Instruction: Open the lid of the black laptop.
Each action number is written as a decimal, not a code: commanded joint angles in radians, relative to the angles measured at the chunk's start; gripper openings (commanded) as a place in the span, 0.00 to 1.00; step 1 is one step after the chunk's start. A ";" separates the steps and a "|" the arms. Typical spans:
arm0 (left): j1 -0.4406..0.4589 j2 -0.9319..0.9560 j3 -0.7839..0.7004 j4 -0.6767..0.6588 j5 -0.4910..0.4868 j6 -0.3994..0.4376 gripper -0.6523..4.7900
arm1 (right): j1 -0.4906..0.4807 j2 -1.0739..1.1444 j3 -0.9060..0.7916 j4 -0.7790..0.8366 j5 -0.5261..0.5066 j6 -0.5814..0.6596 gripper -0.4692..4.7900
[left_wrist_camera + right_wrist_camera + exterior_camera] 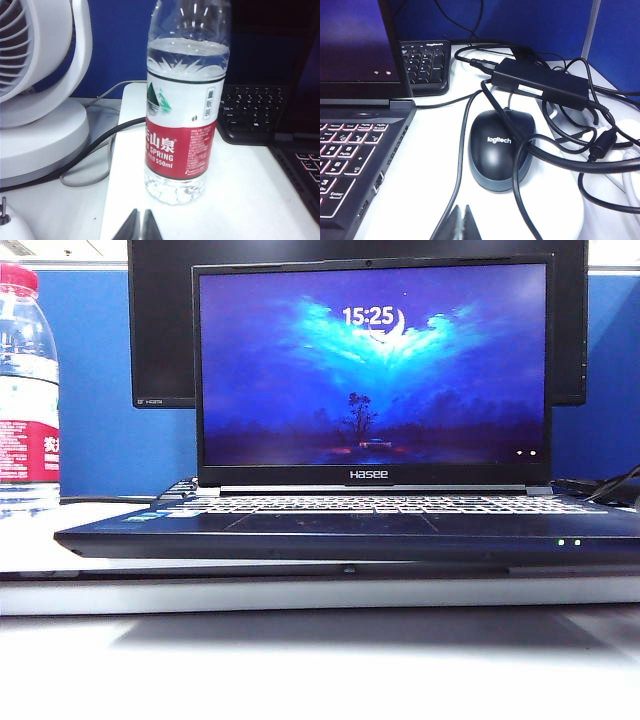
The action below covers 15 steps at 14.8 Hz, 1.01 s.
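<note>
On the white desk [300, 670] stands one black laptop [350, 530], square to the outside camera, with its lid [372, 370] raised upright. The screen is lit with a blue night picture and reads 15:25, with the white "Hasee" lettering on the bezel below. Two small green lights glow on the front edge at the right. Behind the lid rises one larger dark monitor [160, 330].

One water bottle [185, 100] with a red and white label stands left of the laptop, on a white board. One white fan [40, 85] sits beside it, with two cables running past its base. One separate black keyboard [252, 112] lies behind the laptop.

Right of the laptop I count one black mouse [501, 150], one black power brick [540, 85] and a tangle of black cables draped over the mouse.

Neither arm shows in the outside view. The left gripper [139, 227] hangs low just in front of the bottle, its two tips pressed together and holding nothing. The right gripper [461, 225] hangs near the mouse, beside the laptop's right edge, its tips likewise together and empty.
</note>
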 commanded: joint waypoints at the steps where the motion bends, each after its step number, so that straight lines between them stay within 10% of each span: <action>1: -0.001 -0.002 0.000 0.006 0.003 -0.003 0.17 | 0.006 -0.002 -0.005 0.017 -0.002 0.009 0.08; 15: -0.001 -0.002 0.000 0.006 0.003 -0.003 0.17 | 0.050 -0.002 -0.005 0.043 0.006 0.026 0.08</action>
